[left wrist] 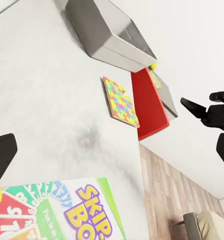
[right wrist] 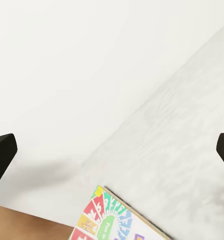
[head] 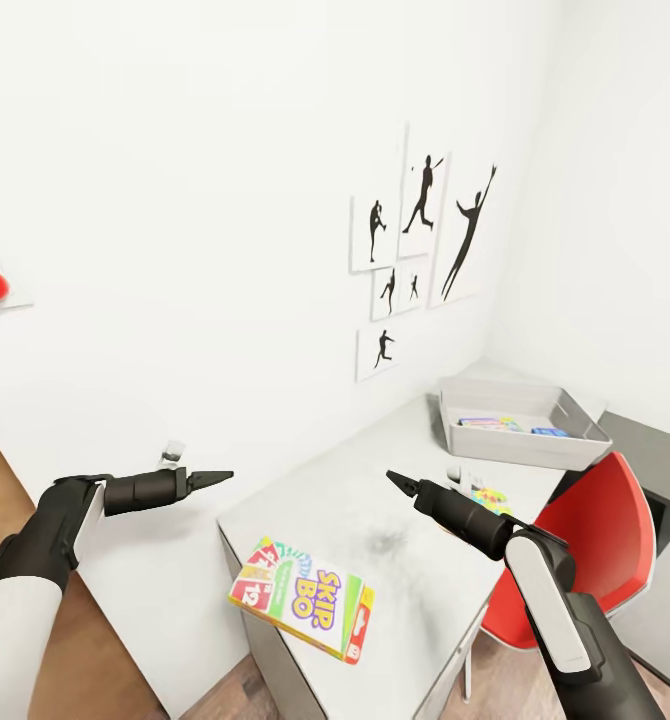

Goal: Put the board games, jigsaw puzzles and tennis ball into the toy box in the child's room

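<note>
Both arms reach forward, left pincer (head: 220, 475) and right pincer (head: 399, 482) empty, fingers parted.

Yellow-red-green cartoon-covered board game (head: 303, 598), light grey desk (head: 375, 500), light grey toy box (head: 520, 445), multicoloured jigsaw puzzle (left wrist: 121, 101), red chair (head: 595, 540), black pincers

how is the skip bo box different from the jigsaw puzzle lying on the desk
The Skip-Bo box lies at the desk's near corner, partly overhanging the edge; the jigsaw puzzle lies farther along, near the toy box. The box is a thicker rectangle with a printed title; the puzzle is a thin, roughly square board of multicoloured interlocking pieces. Both lie flat on the light grey desk, outside the toy box.
</note>
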{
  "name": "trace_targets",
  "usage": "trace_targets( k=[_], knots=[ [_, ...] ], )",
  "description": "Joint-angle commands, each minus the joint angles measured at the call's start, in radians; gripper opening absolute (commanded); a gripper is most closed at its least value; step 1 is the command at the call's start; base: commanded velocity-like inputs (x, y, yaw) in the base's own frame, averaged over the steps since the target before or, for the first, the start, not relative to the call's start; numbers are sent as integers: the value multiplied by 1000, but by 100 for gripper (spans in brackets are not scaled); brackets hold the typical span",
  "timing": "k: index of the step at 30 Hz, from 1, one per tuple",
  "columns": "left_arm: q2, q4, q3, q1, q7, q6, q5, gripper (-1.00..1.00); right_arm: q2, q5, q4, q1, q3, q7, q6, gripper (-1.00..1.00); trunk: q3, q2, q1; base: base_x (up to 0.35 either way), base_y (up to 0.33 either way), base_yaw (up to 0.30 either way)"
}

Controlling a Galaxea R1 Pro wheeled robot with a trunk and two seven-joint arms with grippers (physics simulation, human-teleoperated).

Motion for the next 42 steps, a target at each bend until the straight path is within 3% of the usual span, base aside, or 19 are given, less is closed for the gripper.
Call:
trace_targets(
  k=[1,16,21,24,32,42],
  knots=[
    [0,0,1,-1,-5,10,-3,100,0,3,0,-1,0,3,4,100,-2,-1,0,0,7,0],
    [0,0,1,-1,-4,10,-5,100,-1,3,-1,-1,-4,3,4,100,-2,-1,0,0,1,0],
    [2,0,0,-1,-3,10,-6,100,-2,2,-2,0,-35,16,5,100,-2,-1,0,0,0,0],
    [6,0,-1,-1,5,10,-15,100,-2,2,-1,2,-71,69,9,100,-2,-1,0,0,0,0],
    [7,0,0,-1,37,13,-47,100,-2,2,1,9,-114,135,13,100,-2,-1,0,0,0,-5],
    [6,20,2,-1,53,16,-52,100,-2,2,1,19,-127,146,15,100,-2,-1,0,0,0,-73]
  ],
)
